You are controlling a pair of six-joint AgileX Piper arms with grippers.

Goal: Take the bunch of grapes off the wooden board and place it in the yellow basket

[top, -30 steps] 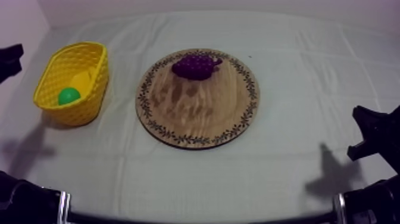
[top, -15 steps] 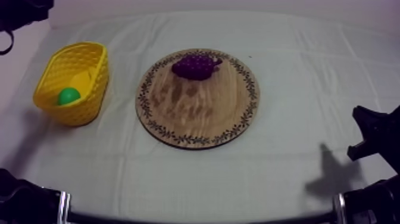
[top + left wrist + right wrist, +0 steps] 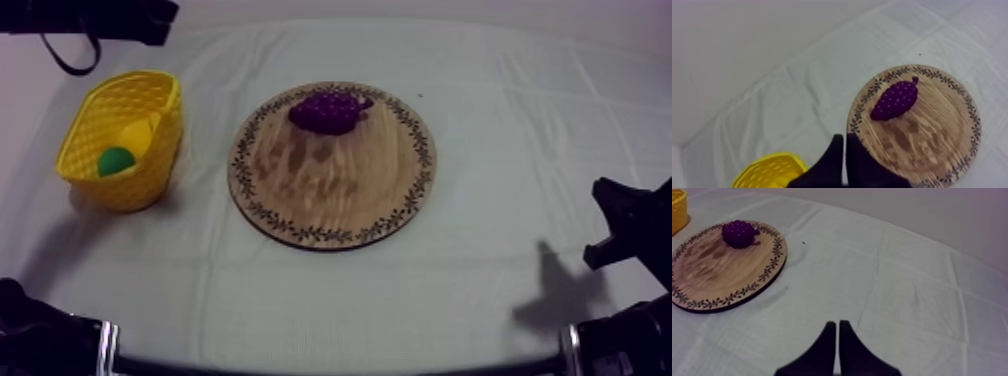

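The grapes [image 3: 895,100] are seen on the board [image 3: 932,145], by its rim, ahead of the left gripper [image 3: 844,142], which is pressed together; their long axis is slanted across its line. The right gripper [image 3: 837,325], likewise closed, is judged farther off.

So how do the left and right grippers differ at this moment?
The left gripper is raised high, fingers over the gap between the yellow basket and the wooden board. The right gripper sits low over bare cloth, clear of the board. The left gripper points steeply aslant, with the bunch of grapes seen from above. The right gripper points across the table at a shallow slant. Both have fingers together, shut on nothing.
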